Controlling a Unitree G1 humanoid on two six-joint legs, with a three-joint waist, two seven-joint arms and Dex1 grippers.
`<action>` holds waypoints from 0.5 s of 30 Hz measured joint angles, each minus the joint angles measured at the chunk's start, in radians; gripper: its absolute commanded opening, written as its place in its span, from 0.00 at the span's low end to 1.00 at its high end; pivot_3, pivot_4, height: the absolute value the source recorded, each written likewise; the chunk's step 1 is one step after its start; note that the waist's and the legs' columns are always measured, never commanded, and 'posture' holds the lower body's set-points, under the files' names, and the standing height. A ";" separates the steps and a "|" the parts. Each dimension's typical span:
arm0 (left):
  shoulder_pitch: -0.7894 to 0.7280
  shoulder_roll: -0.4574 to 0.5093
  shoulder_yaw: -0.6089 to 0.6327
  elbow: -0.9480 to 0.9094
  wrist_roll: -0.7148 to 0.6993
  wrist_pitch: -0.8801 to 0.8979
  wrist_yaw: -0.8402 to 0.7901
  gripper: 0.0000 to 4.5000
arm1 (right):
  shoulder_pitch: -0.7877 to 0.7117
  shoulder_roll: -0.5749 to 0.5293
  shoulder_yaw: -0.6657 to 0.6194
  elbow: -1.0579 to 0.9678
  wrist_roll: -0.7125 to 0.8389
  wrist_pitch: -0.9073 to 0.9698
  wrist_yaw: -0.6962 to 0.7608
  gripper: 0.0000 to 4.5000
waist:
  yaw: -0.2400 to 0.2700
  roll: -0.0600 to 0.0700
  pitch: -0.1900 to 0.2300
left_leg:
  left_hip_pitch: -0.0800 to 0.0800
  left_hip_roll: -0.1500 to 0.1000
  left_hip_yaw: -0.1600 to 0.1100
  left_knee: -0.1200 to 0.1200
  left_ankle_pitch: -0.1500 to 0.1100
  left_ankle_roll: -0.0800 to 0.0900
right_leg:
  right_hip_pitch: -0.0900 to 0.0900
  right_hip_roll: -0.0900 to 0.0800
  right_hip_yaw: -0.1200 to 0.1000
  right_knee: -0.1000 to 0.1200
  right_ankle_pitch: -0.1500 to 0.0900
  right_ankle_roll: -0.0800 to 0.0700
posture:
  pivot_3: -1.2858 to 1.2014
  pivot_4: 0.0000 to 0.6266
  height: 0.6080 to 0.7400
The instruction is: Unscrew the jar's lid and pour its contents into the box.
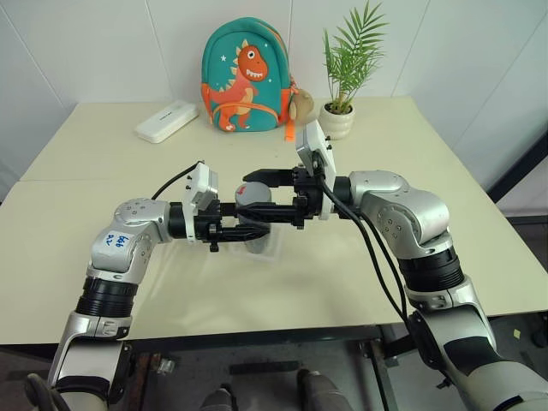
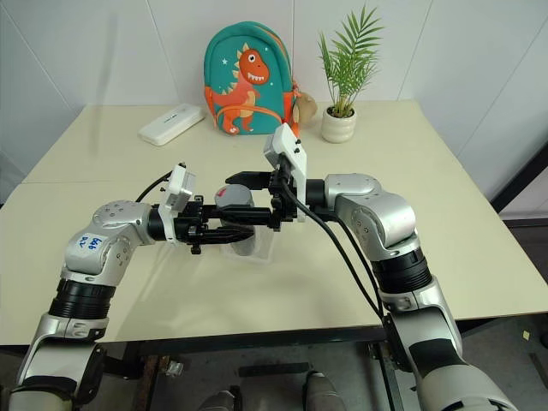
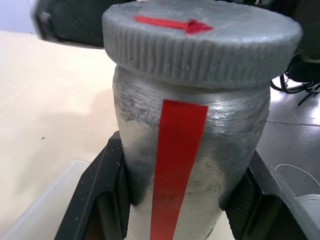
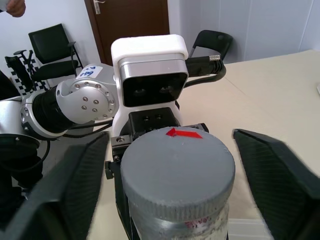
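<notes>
Left gripper [image 3: 175, 200] clamped on jar [image 3: 187, 145]; right gripper [image 4: 175, 165] wide around lid [image 4: 177, 167].

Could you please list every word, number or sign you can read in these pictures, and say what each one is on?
Blue handwriting on the left arm's elbow cover: only partly legible.
Red arrow mark, no letters, on the lid.
Plain red stripe, no text, down the jar.
Nothing else legible.
</notes>
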 measured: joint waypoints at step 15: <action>0.013 0.026 0.001 -0.002 0.004 -0.014 -0.007 0.44 | -0.061 0.109 -0.351 -0.079 0.438 0.158 -0.228 0.66 | 0.001 0.000 0.000 | 0.000 0.001 0.000 0.000 0.000 0.000 | 0.000 0.000 0.000 0.000 0.000 0.000 | 0.52 0.24 1.00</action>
